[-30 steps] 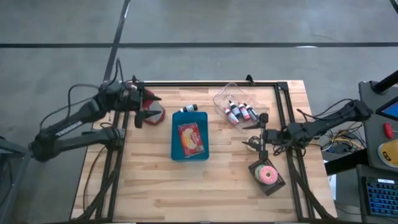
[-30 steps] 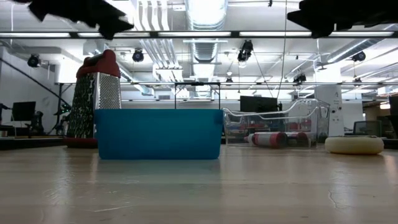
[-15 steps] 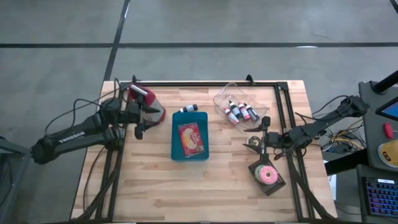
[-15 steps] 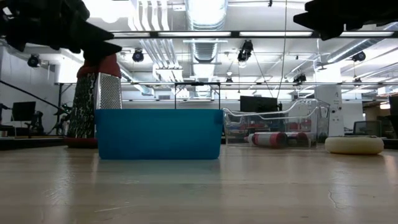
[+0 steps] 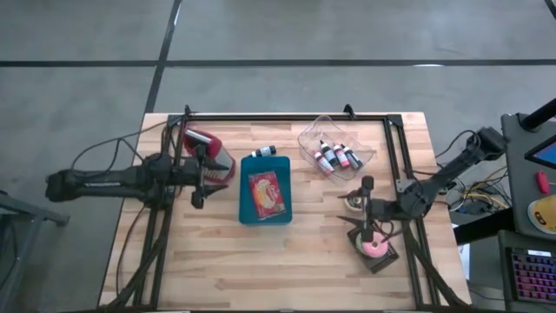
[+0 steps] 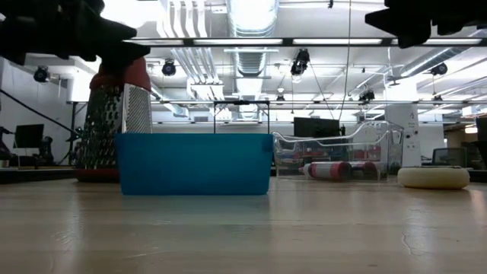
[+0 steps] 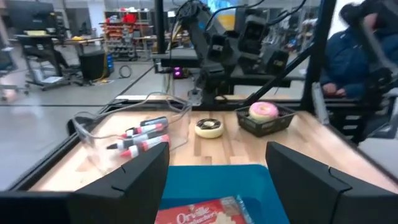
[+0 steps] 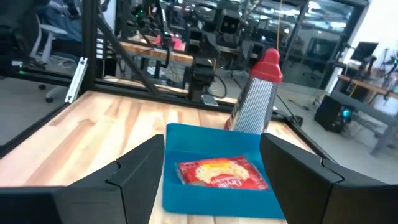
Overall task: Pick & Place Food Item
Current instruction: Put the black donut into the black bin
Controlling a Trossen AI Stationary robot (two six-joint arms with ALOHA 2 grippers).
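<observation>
both arms (image 5: 113,182) lower, moved sideways

The left gripper (image 7: 214,180) is holding its two dark fingers (image 7: 134,183) wide apart, looking across a blue bin (image 7: 214,177) with a red snack packet (image 7: 202,213) lying in it. Beyond the bin, a clear tray (image 7: 93,143) of small bottles (image 7: 140,138) is sitting on the wooden table (image 7: 298,134), near a pale ring-shaped donut (image 7: 209,127) and a pink-frosted donut (image 7: 263,111) resting in a black basket (image 7: 268,121). The other arm (image 7: 208,37) is held level behind them, and a person in a dark blue jacket (image 7: 348,56) is sitting beyond the table's edge.
</observation>
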